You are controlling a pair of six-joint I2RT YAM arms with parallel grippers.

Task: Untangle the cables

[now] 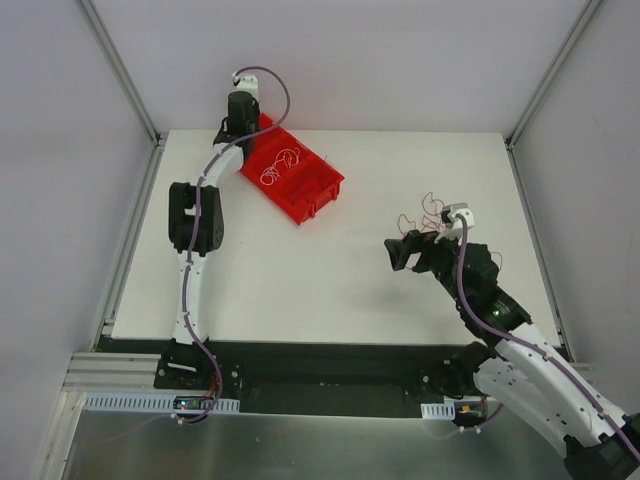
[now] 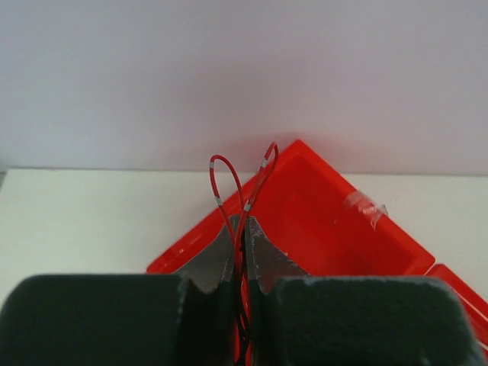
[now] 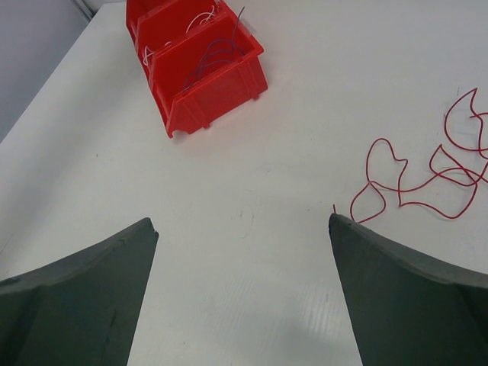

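In the left wrist view my left gripper (image 2: 242,223) is shut on thin red cables (image 2: 221,156) that loop up past its fingertips, above a corner of the red bin (image 2: 328,221). From above, that gripper (image 1: 245,118) sits at the bin's far-left end. More curly red cables (image 1: 428,205) lie loose on the table at the right, just behind my right gripper (image 1: 398,252). The right gripper (image 3: 241,219) is open and holds nothing. The red strands (image 3: 399,183) lie beside its right finger.
The red bin (image 1: 292,175) lies at an angle at the back left of the white table (image 1: 330,280). Whitish cables (image 1: 278,168) lie curled inside it, and they also show in the right wrist view as curls (image 3: 200,19). Grey walls enclose the table.
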